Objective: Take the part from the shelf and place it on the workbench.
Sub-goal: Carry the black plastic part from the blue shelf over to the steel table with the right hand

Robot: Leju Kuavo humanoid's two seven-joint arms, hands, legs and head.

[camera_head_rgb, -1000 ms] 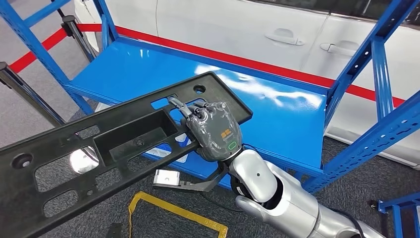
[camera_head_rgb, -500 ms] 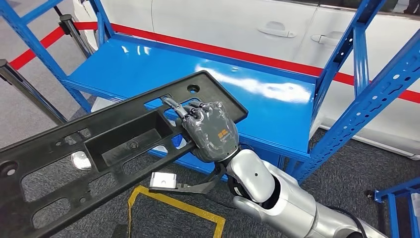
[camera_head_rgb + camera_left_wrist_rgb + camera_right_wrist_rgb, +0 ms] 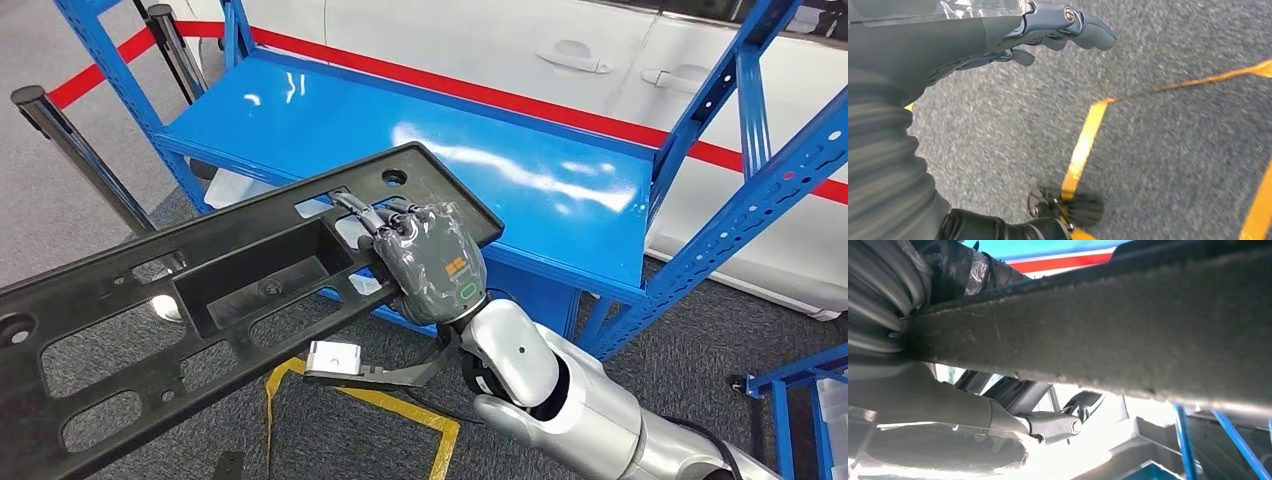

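The right robot hand (image 3: 432,262) grips a long black plastic panel (image 3: 215,300), a flat moulded car part pierced with slots and with a deep rectangular recess near its middle. The robot hand's fingers (image 3: 372,222) hook over the edge of one of the openings close to the panel's far end, and the right wrist view shows the panel's rough dark edge (image 3: 1098,335) clamped against the palm with the thumb (image 3: 1048,426) below it.

The panel's long axis runs from the robot hand diagonally down towards the robot's left side and its own body, so nearly all of its length lies on the left of the robot hand and only a short stub with a round hole reaches past the fingers. That stub overhangs the front lip of the blue shelf (image 3: 560,215); the rest of the panel hangs in the air over the grey carpet and the yellow floor tape (image 3: 380,402). The panel seems already lifted off the shelf.

The left robot hand (image 3: 1013,35) hangs over the carpet with its fingers spread and holding nothing, apart from the panel. It is the one nearer the panel's long free end, so it could support that end; the grip so far from the middle will likely make the panel swing and sag during the carry.
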